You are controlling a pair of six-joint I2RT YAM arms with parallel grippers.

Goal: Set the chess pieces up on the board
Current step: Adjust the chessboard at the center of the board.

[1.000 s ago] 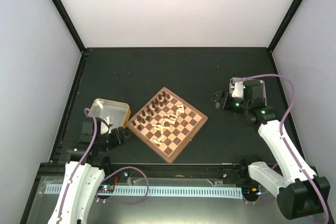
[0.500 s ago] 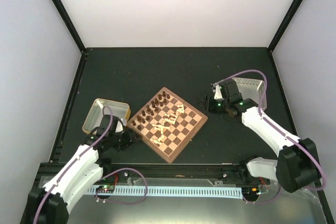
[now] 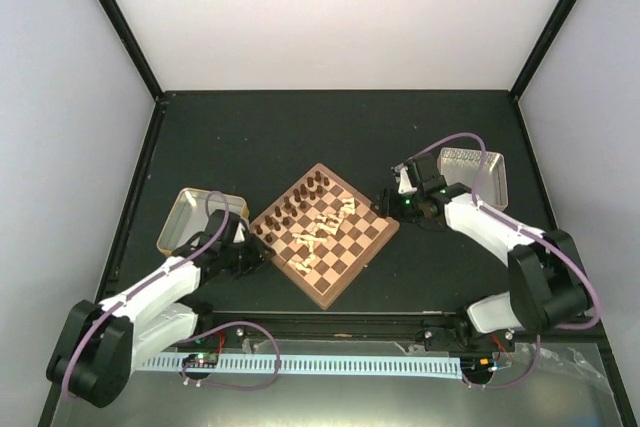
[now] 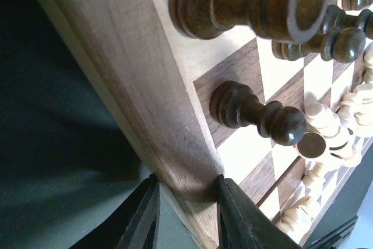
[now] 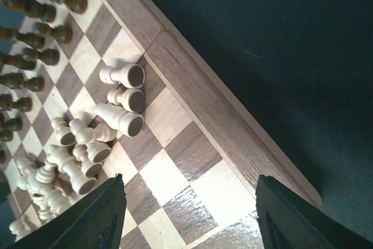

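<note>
The board (image 3: pixel 350 257) lies turned like a diamond in the middle of the table. Cream chess pieces (image 3: pixel 320 227) lie toppled in a heap across its centre. Dark chessmen (image 3: pixel 295 202) stand in two rows along its upper-left side. My left gripper (image 3: pixel 255 255) is at the board's left edge. In the left wrist view its fingers (image 4: pixel 224 202) pinch the brown border (image 4: pixel 128 74), one on the outer side and one at the inner edge by the squares. My right gripper (image 3: pixel 385 202) hangs open over the board's right corner. Its jaws stand wide over empty squares (image 5: pixel 189 202), with the cream chess pieces (image 5: pixel 87 144) lying ahead of them.
A metal tray (image 3: pixel 195 212) sits left of the board, just behind my left arm. A second tray (image 3: pixel 480 172) sits at the right behind my right arm. A dark pawn (image 4: pixel 256 112) stands close above my left fingers.
Both arms have swung inward from the trays to the board. The left jaws have closed onto the board's border. The right jaws have narrowed slightly and stay wide.
</note>
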